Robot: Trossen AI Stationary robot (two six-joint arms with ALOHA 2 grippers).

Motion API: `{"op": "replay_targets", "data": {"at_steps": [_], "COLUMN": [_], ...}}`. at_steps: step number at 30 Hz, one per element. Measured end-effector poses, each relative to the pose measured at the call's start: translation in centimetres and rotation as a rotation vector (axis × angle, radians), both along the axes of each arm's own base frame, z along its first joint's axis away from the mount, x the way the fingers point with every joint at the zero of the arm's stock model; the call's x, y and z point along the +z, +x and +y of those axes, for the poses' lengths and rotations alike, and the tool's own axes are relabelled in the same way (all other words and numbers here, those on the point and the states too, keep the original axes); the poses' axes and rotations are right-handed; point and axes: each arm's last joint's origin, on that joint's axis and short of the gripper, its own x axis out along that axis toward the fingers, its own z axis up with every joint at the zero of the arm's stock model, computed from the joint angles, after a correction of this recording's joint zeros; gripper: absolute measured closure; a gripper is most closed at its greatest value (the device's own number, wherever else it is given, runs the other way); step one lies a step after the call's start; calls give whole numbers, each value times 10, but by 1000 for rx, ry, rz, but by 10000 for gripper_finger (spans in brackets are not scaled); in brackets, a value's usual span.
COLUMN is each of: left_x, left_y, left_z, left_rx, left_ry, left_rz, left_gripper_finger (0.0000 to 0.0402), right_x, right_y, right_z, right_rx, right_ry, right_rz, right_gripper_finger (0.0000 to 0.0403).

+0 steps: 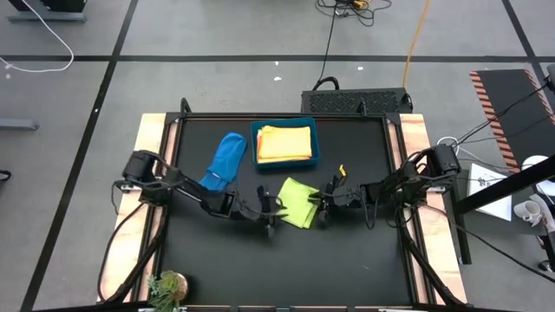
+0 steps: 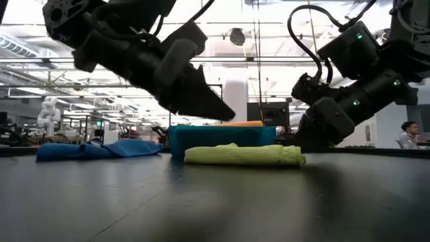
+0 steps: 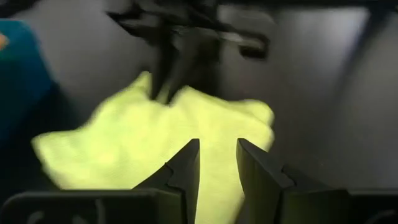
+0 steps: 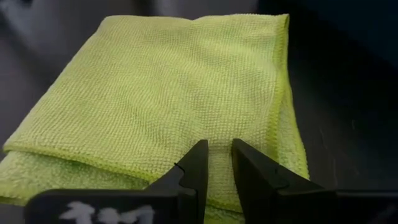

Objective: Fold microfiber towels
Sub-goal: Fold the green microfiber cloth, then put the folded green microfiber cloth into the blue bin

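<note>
- The lime green towel (image 1: 299, 201) is showing a fine waffle-like weave, lying on the black table (image 1: 347, 260).
- The bright blue towel (image 1: 225, 161) is lying plain, unpatterned.
- The teal bin (image 1: 316, 143) is holding yellow and orange towels (image 1: 284, 144).
- Both arms are appearing dark, nearly black.
- The table's side edges are showing pale wood (image 1: 149, 139).

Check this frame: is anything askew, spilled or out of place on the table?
Nothing is spilled or damaged. The blue towel lies bunched and unfolded beside the teal bin, which holds folded yellow and orange towels. The green towel lies folded between both grippers.
</note>
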Motion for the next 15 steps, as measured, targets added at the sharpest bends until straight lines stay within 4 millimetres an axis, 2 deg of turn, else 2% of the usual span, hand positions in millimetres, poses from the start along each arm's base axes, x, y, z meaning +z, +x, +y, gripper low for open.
{"op": "replay_targets", "data": {"at_steps": [5,9,12,15], "left_x": [-20,-27,-23,-15], "left_y": [14,38,54,65], "left_z": [-27,-50,-60,-65], "left_rx": [-137,-223,-220,-190], "left_ry": [131,272,374,457], "left_rz": [29,47,115,191], "left_gripper_finger": [295,293,275,240], "right_x": [0,0,0,0], "right_y": [0,0,0,0], "right_z": [4,4,4,4], "right_rx": [2,-5,-6,-7], "right_ry": [20,31,33,35], "right_rz": [-8,-10,-10,-9], "right_gripper_finger": [340,340,340,340]}}
